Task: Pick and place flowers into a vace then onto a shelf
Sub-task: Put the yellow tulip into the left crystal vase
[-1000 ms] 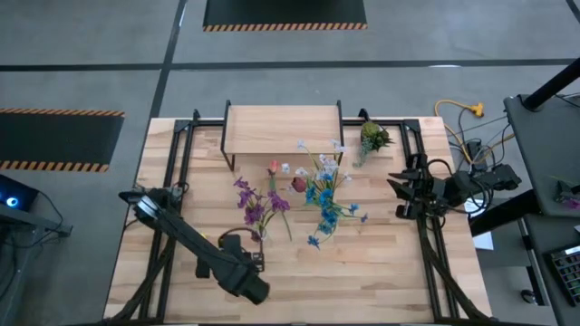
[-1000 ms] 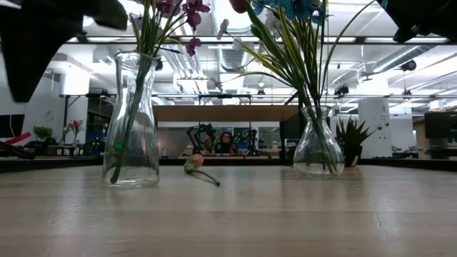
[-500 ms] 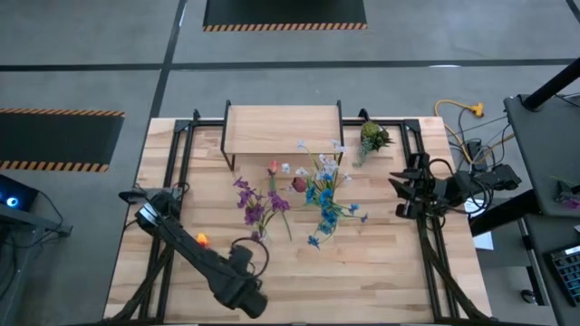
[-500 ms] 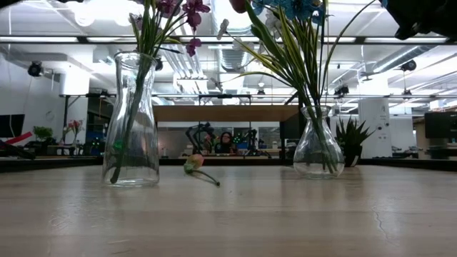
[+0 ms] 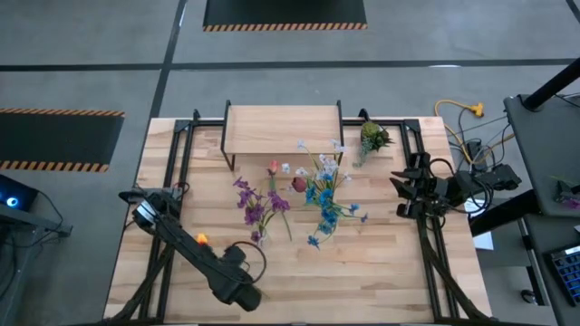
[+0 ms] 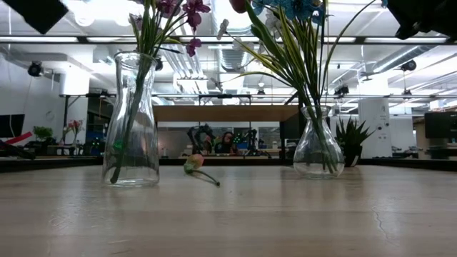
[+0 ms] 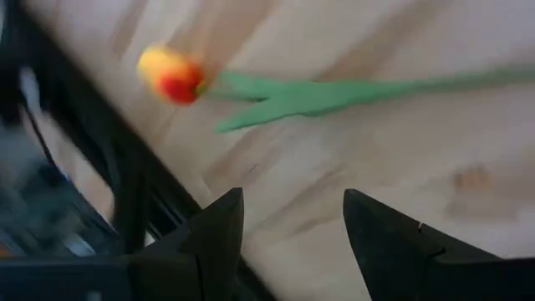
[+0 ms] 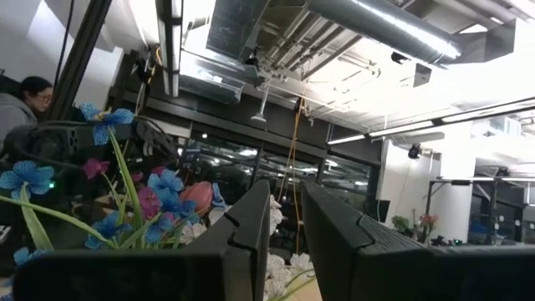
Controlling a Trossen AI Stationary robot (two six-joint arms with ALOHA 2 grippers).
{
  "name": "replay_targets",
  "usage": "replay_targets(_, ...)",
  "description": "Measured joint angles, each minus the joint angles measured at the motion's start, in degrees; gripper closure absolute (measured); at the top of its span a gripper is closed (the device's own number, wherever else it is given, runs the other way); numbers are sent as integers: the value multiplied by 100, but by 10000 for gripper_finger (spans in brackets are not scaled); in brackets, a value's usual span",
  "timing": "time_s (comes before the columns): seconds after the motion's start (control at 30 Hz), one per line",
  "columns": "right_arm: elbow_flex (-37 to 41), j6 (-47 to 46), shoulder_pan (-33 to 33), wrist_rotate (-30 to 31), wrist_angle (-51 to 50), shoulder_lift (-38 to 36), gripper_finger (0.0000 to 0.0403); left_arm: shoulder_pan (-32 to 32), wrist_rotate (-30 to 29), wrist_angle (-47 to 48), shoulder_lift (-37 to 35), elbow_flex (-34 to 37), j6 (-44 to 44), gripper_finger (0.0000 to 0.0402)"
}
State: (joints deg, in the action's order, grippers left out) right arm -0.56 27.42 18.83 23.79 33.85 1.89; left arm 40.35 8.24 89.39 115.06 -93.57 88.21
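An orange-yellow flower [image 7: 171,77] lies flat on the table with its green stem [image 7: 351,90] along the boards; its bloom [image 5: 201,239] shows beside my left arm. My left gripper [image 7: 292,226] hangs open above the table, just short of this flower, touching nothing. A tall glass vase [image 6: 136,121] holds purple flowers [image 5: 258,206]. A round vase [image 6: 318,146] holds blue flowers [image 5: 326,204]. A pink-red flower [image 6: 194,165] lies on the table between them. The shelf [image 5: 283,127] stands at the far edge. My right gripper [image 8: 286,242] waits raised at the table's right, shut.
A yellow-green tuft [image 5: 373,138] lies right of the shelf. Black frame rails [image 5: 172,181] run along the table's left and right sides; one shows close by my left gripper [image 7: 125,192]. Bare boards lie along the near edge [image 5: 362,281].
My left gripper has rolled about its own axis and shifted a little toward the table's near edge, still open. The orange-yellow bloom, hidden under the arm a second ago, now shows beside it. The vases and flowers have stayed put.
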Motion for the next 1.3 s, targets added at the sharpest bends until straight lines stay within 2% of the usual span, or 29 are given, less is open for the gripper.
replay_targets(0.33, 0, 17, 2, 0, 68, 9, 339, 33, 4, -36, -122, 590, 4681, 212)
replay_targets(0.47, 0, 38, 0, 0, 92, 9, 339, -48, 105, -88, -4, 695, 4854, 212)
replay_targets(0.53, 0, 139, 2, 0, 102, 9, 339, -100, -156, -100, 70, 820, 4879, 212)
replay_targets(0.67, 0, 317, 2, 2, 103, 9, 339, -102, -198, -66, 79, 978, 5010, 212)
replay_targets(0.83, 0, 326, 2, 2, 109, 9, 339, -102, -246, -26, 79, 836, 5568, 212)
replay_targets(1.0, 0, 326, 0, 2, 120, 9, 339, -213, -247, -100, 87, 912, 5637, 212)
replay_targets(1.3, 0, 324, 2, 2, 122, 9, 339, -229, -277, -569, 534, 950, 5640, 212)
